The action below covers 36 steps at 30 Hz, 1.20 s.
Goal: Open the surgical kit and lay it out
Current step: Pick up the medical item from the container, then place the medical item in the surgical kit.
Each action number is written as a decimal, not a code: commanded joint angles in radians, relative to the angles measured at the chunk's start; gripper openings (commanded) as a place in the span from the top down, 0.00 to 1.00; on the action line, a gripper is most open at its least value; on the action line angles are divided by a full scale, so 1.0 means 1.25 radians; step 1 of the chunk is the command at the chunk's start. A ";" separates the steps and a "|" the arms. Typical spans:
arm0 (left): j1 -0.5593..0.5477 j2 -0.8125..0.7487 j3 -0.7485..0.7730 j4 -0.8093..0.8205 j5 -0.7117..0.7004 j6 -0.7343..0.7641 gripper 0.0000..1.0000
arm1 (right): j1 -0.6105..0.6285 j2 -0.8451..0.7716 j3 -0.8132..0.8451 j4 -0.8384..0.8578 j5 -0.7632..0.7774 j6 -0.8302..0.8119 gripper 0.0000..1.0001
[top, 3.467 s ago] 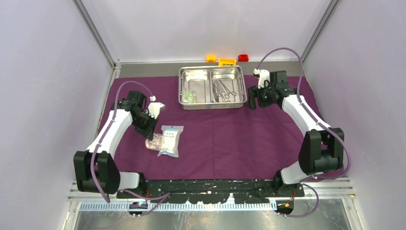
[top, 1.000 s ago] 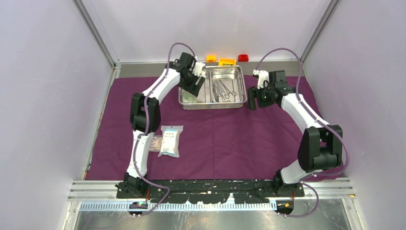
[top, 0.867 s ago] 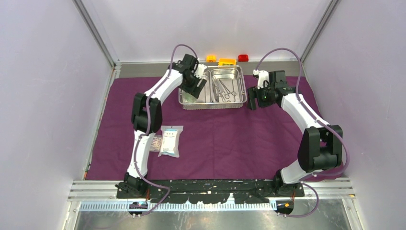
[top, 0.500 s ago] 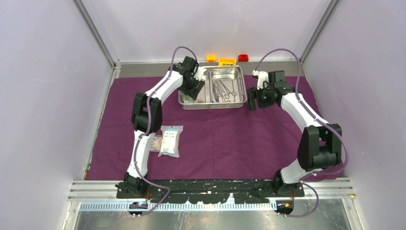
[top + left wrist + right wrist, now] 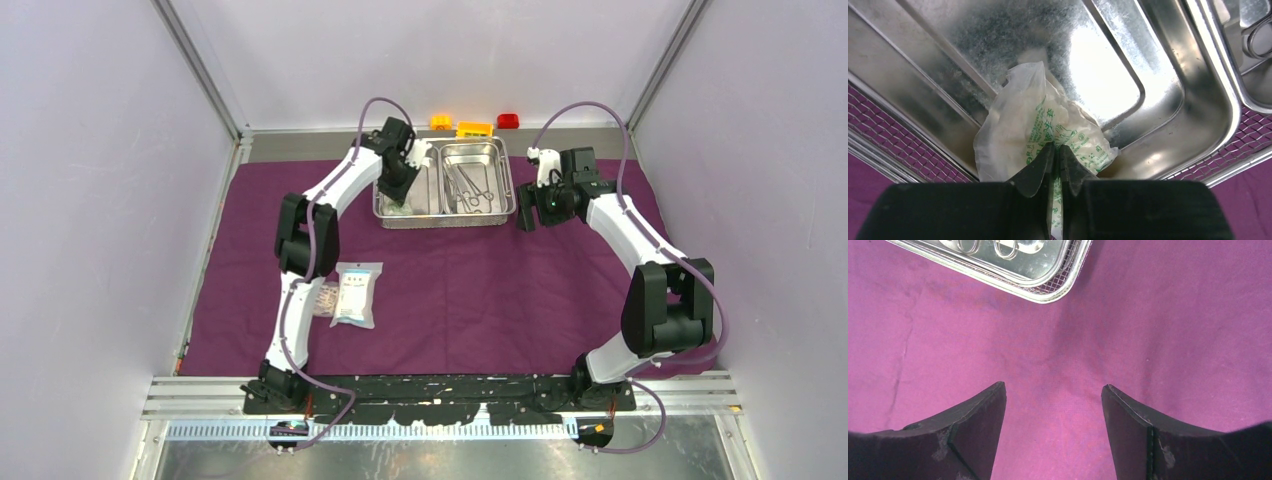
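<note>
Left wrist view: left pincer (image 5: pixel 1055 150) clamped the crumpled clear green-printed packet (image 5: pixel 1018 120).
It lay in the left compartment of the shiny steel tray (image 5: pixel 1168 100), by the desk's far edge, likely gripped for lifting out; right pincer (image 5: pixel 1053 390) hung apart above dark-purple cloth (image 5: pixel 1158 315).

White-shelled left arm (image 5: pixel 333 188) and right arm (image 5: pixel 628 228) — black joints, looping lilac cables (image 5: pixel 590 102), black bases.

My left tool (image 5: pixel 1054 149) is matt black plastic. The packet (image 5: pixel 1030 120) is crinkled, translucent plastic film; the tray (image 5: pixel 1173 95) glossy, mirror-bright steel; the cloth (image 5: pixel 1158 315) matt woven fabric.
</note>
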<state>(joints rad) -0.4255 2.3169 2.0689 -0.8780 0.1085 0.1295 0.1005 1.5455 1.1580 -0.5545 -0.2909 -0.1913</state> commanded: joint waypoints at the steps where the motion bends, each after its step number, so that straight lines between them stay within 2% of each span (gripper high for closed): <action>1: -0.003 0.005 0.061 -0.029 0.024 -0.004 0.95 | -0.004 -0.013 0.033 0.009 -0.007 -0.011 0.25; 3: -0.003 0.002 0.077 -0.039 0.027 -0.003 1.00 | -0.004 -0.014 0.033 0.008 -0.004 -0.011 0.25; 11: -0.003 -0.055 0.160 -0.093 0.035 0.015 1.00 | -0.005 -0.017 0.034 0.007 -0.003 -0.010 0.25; 16: 0.000 -0.168 0.119 -0.130 0.033 0.076 1.00 | -0.004 -0.019 0.035 0.006 -0.004 -0.010 0.25; 19: 0.011 -0.264 0.017 -0.147 0.034 0.120 1.00 | -0.004 -0.023 0.034 0.007 -0.008 -0.010 0.25; 23: 0.055 -0.417 -0.180 -0.174 0.033 0.194 1.00 | -0.004 -0.023 0.035 0.007 -0.019 -0.007 0.25; 30: 0.239 -0.669 -0.515 -0.253 0.085 0.299 1.00 | -0.004 -0.004 0.039 0.000 -0.036 -0.003 0.25; 36: 0.355 -0.823 -0.739 -0.236 0.058 0.384 1.00 | -0.004 0.031 0.053 -0.015 -0.054 0.003 0.25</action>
<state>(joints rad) -0.0288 1.3937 1.2533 -1.1511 0.1745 0.5049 0.1005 1.5597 1.1755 -0.5632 -0.3248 -0.1959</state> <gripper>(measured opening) 0.010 0.747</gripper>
